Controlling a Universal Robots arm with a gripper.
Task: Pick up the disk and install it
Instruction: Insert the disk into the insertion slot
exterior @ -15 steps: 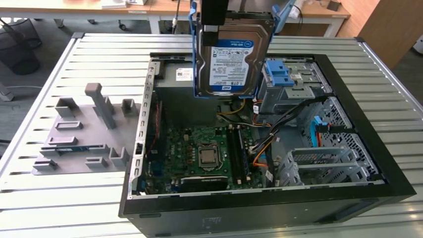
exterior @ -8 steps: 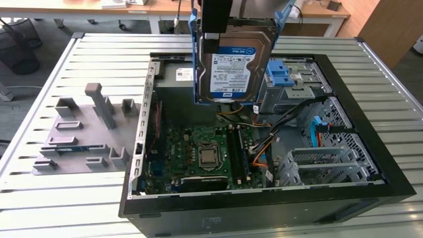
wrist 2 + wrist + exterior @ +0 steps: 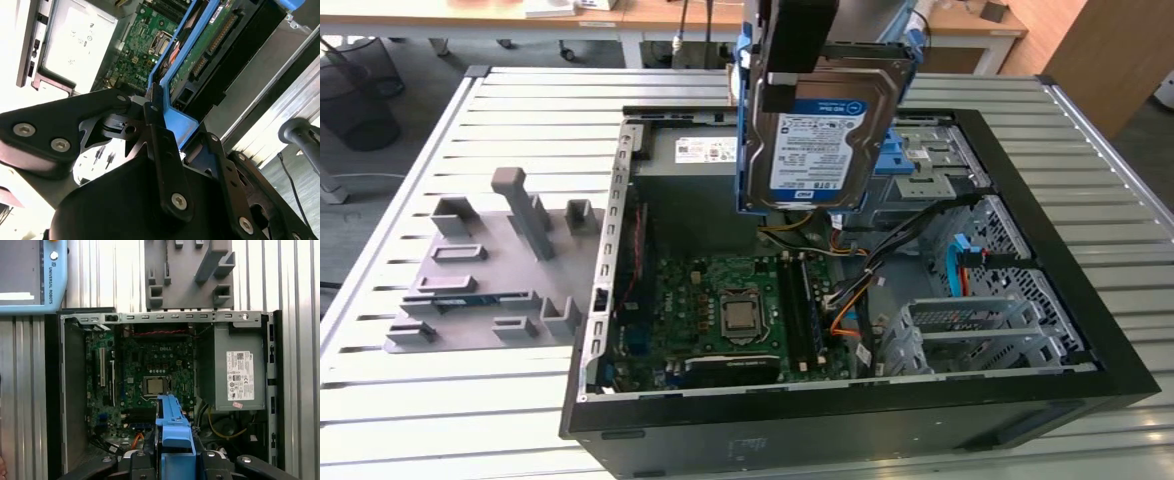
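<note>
The disk is a silver hard drive with a white-and-blue label and a blue carrier frame. It hangs upright above the back of the open computer case. My gripper is shut on its upper edge. In the second wrist view the black fingers clamp the blue frame, and the disk's green circuit side faces the camera. The first wrist view looks down along the disk's blue frame onto the case interior, with the gripper around it.
Inside the case are the motherboard, the grey power-supply box and a metal drive cage with blue latch. A grey parts fixture lies on the slatted table at the exterior view's left. A teach pendant lies beside the case.
</note>
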